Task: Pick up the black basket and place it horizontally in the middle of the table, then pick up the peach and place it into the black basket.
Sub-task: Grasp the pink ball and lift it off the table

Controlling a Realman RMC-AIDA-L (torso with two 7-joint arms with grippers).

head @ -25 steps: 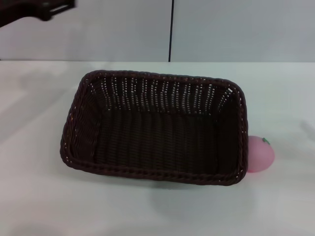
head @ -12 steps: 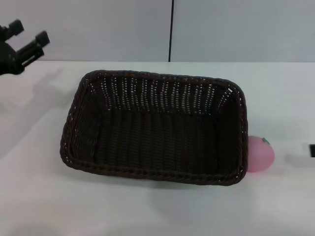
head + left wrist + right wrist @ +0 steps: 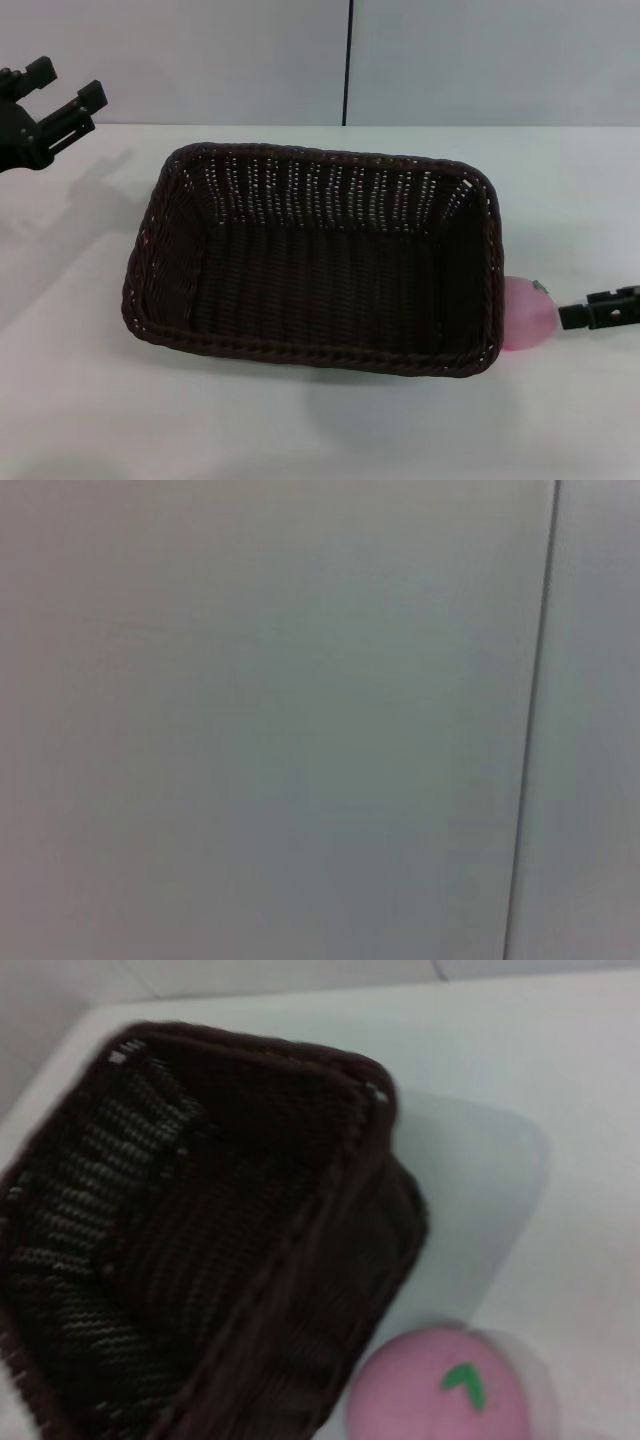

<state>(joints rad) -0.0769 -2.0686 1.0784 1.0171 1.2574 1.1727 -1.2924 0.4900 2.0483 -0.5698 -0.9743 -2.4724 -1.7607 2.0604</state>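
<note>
The black basket (image 3: 315, 265) lies lengthwise across the middle of the white table (image 3: 300, 430), open side up and empty. The pink peach (image 3: 528, 313) rests on the table against the basket's right end. My right gripper (image 3: 600, 311) reaches in from the right edge, low over the table, its tip just right of the peach and not touching it. The right wrist view shows the basket's corner (image 3: 200, 1260) and the peach (image 3: 450, 1392) with its green leaf mark. My left gripper (image 3: 62, 88) is raised at the far left, open and empty, well away from the basket.
A grey wall with a dark vertical seam (image 3: 348, 60) stands behind the table. The left wrist view shows only this wall (image 3: 250, 720). Bare tabletop lies in front of and to both sides of the basket.
My right gripper has come into view from the right edge and moved toward the peach. My left gripper shifted slightly at the upper left. Basket and peach have not moved.
</note>
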